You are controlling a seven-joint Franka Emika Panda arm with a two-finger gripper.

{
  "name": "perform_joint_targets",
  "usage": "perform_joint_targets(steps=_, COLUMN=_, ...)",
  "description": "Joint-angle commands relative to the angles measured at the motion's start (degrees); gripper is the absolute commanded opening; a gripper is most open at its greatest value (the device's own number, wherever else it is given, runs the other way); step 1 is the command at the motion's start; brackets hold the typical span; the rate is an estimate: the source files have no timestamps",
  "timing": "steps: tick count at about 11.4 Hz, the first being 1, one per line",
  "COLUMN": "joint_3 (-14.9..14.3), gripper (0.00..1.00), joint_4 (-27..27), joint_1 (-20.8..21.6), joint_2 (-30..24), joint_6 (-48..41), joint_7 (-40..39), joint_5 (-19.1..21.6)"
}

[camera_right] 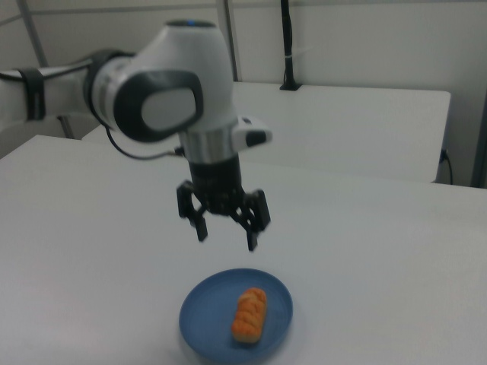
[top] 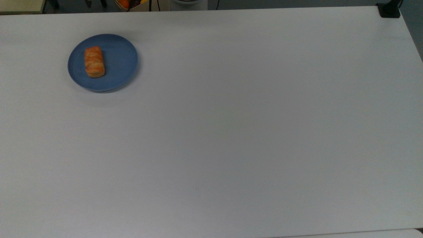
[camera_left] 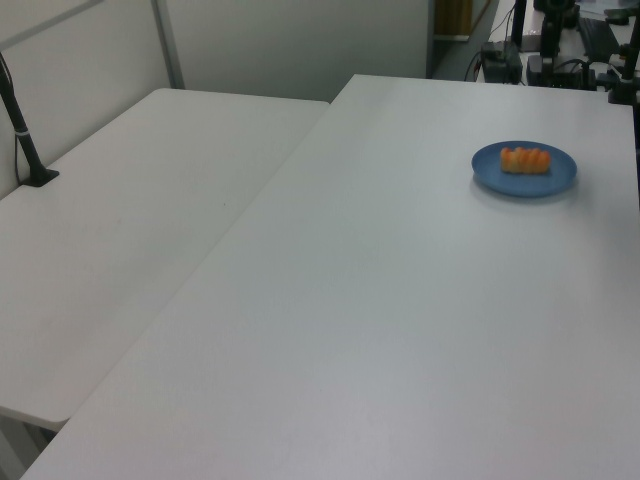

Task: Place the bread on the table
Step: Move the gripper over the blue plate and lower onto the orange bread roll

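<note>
The bread [top: 94,61] [camera_left: 525,160] [camera_right: 249,314] is a small golden-orange roll lying on a round blue plate [top: 119,62] [camera_left: 556,179] [camera_right: 205,319]. The plate sits on the white table [top: 231,132] [camera_left: 400,300] [camera_right: 91,228], near the top view's upper left. In the right view my gripper [camera_right: 226,237] hangs open above the plate's far edge, well clear of the bread, with nothing between its fingers. The white arm reaches in from the right view's left.
A second white table [camera_left: 130,200] [camera_right: 358,129] adjoins the first. A black post [camera_left: 25,140] [camera_right: 287,46] is clamped at its far side. A black clamp [top: 390,11] sits at the top view's upper right corner. Cables and stands [camera_left: 540,50] crowd the table's end beyond the plate.
</note>
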Motion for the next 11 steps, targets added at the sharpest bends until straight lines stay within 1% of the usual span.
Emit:
perform_joint_targets(steps=1, joint_3=-2.36, gripper=1.00, joint_4=-7.45, joint_1=0.31, joint_2=0.28, joint_6=8.20, joint_7=-5.29, joint_5=-0.03)
perform_joint_targets(steps=3, joint_3=-2.37, gripper=1.00, joint_4=-10.53, joint_1=0.31, joint_2=2.38, joint_6=14.09, joint_7=-5.30, joint_5=0.06)
perform_joint_targets(steps=6, joint_3=-2.37, gripper=1.00, joint_4=-12.12, joint_1=0.23, joint_2=5.11, joint_6=19.02, joint_7=-4.69, joint_5=0.67)
perform_joint_targets(steps=8, joint_3=-2.37, gripper=1.00, joint_4=-14.58, joint_1=0.40, joint_2=6.17, joint_6=23.32, joint_7=-4.51, joint_5=0.67)
perform_joint_targets(steps=11, joint_3=-2.37, gripper=1.00, joint_4=-15.73, joint_1=0.75, joint_2=8.10, joint_6=25.80, joint_7=-4.51, joint_5=0.67)
